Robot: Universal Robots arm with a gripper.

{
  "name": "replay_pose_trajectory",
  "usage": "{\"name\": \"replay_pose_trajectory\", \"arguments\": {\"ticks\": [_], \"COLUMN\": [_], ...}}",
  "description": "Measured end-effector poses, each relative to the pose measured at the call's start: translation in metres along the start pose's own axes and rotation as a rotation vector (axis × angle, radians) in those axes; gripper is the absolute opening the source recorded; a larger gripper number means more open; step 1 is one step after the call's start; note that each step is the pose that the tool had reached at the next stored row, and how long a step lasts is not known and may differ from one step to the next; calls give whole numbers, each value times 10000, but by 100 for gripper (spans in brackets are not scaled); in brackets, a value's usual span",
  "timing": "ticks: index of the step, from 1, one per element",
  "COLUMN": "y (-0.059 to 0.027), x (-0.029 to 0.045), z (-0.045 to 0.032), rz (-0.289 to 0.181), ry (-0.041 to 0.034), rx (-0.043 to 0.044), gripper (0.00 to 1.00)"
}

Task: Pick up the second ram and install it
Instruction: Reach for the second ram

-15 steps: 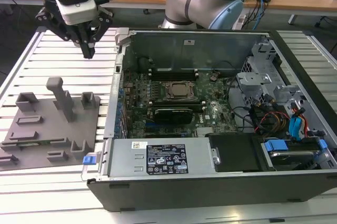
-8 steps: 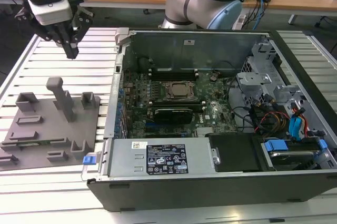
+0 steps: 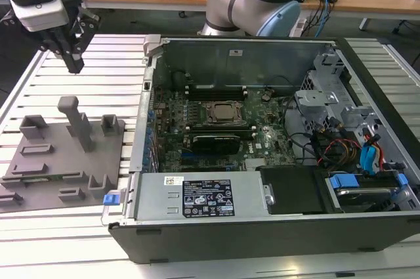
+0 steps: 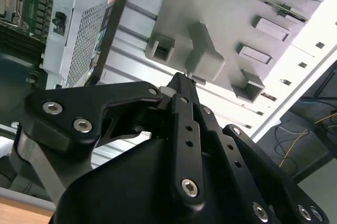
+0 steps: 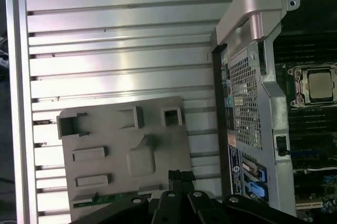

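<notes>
I've got the pincer hanging pinched together and empty over the table, near the one grey plate. One green ram lies along that plate's edge, one open PC beside it.

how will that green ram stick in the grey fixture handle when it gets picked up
The ram stick looks thin and flat, so probably light and stiff, but fragile. It appears seated along the grey fixture, so it likely needs a straight lift.
</notes>
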State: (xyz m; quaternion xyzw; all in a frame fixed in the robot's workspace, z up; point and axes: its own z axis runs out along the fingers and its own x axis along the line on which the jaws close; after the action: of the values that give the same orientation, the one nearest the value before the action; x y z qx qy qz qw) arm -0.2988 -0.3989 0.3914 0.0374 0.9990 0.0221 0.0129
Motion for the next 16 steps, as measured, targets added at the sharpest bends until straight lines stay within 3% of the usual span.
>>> {"name": "replay_pose_trajectory", "arguments": {"ticks": [3, 11, 16], "y": [-10, -24, -41], "x": [128, 321, 545], "z": [-1, -1, -2], "rz": [0, 0, 0], "ry": [0, 0, 0], "rx": [0, -1, 0], "gripper": [11, 11, 11]}}
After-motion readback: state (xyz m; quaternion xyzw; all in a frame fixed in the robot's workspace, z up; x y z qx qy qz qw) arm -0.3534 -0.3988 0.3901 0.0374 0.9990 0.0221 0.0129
